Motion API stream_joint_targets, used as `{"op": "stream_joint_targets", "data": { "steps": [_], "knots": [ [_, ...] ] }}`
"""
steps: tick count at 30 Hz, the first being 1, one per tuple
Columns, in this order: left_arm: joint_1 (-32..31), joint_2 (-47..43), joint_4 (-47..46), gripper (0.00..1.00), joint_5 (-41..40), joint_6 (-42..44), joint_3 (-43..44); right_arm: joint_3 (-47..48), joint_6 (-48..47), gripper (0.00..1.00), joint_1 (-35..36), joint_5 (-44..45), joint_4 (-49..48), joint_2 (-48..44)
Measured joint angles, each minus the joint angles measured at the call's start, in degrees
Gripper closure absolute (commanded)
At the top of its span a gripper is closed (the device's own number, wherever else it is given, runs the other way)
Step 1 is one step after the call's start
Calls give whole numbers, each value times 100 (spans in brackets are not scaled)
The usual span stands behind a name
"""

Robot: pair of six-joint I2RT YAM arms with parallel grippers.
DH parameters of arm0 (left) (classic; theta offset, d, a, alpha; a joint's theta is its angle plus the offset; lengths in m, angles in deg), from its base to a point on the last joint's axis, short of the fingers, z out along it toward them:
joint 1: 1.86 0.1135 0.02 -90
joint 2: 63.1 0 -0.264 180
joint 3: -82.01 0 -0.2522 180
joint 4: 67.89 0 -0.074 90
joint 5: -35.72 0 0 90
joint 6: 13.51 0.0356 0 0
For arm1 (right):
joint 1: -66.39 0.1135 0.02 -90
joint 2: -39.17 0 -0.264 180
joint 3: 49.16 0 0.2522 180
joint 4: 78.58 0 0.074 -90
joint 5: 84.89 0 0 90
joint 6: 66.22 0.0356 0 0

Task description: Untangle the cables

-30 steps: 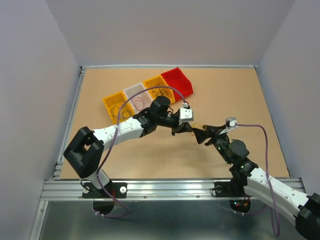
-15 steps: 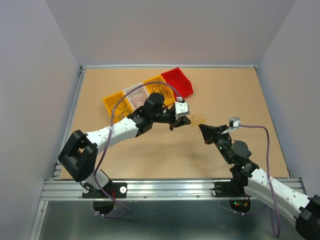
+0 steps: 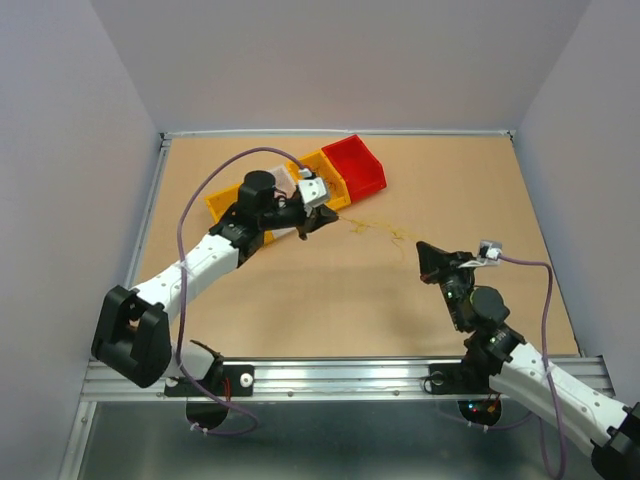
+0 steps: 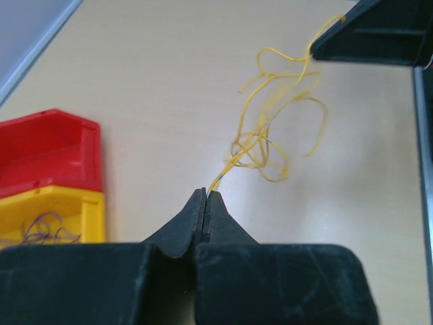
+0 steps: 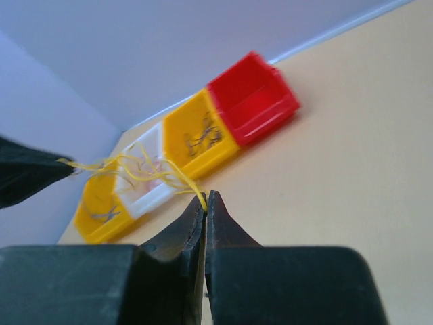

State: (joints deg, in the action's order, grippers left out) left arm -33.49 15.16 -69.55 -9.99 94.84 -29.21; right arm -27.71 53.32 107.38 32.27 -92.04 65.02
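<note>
The cables [image 3: 377, 229] are a thin yellow tangle strung out in the air above the table [image 3: 330, 290] between my two grippers. My left gripper [image 3: 325, 221] is shut on one end, just in front of the bins. In the left wrist view a strand leaves the shut tips [image 4: 205, 193] and rises into looping yellow cables [image 4: 270, 128] that reach the right gripper [image 4: 325, 40]. My right gripper [image 3: 421, 247] is shut on the other end. In its wrist view a yellow strand comes out of the closed tips [image 5: 206, 196] and the cables [image 5: 135, 169] run to the left gripper [image 5: 64, 167].
A slanted row of bins lies at the back of the table: a red one [image 3: 355, 163], a yellow one [image 3: 328, 178] with dark wires, a white one [image 3: 278, 180] partly behind the left wrist, and another yellow one [image 3: 222, 205]. Lavender arm cables arc over both arms.
The right gripper has shut on the yellow tangle. The left arm has drawn back and left toward the bins, the right arm back to the right, and the clump has stretched into a line.
</note>
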Motion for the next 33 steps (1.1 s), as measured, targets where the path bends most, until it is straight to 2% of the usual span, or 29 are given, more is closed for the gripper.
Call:
{"op": "stream_joint_targets", "data": {
  "steps": [7, 16, 20, 25, 33],
  "knots": [
    [1224, -420, 568, 100, -264, 608, -232, -2, 7, 99, -90, 1095, 522, -354],
    [2806, -699, 1097, 100, 63, 1174, -942, -2, 7, 100, -90, 1355, 684, -339],
    [3467, -699, 1250, 100, 138, 1196, -887, 0, 7, 100, -90, 1451, 710, -92],
    [4374, -706, 1655, 100, 164, 1300, -372, 0, 4, 99, -90, 1541, 715, 17],
    [5104, -824, 1827, 100, 195, 1318, -162, 0, 2, 99, -90, 1749, 706, 11]
  ]
}}
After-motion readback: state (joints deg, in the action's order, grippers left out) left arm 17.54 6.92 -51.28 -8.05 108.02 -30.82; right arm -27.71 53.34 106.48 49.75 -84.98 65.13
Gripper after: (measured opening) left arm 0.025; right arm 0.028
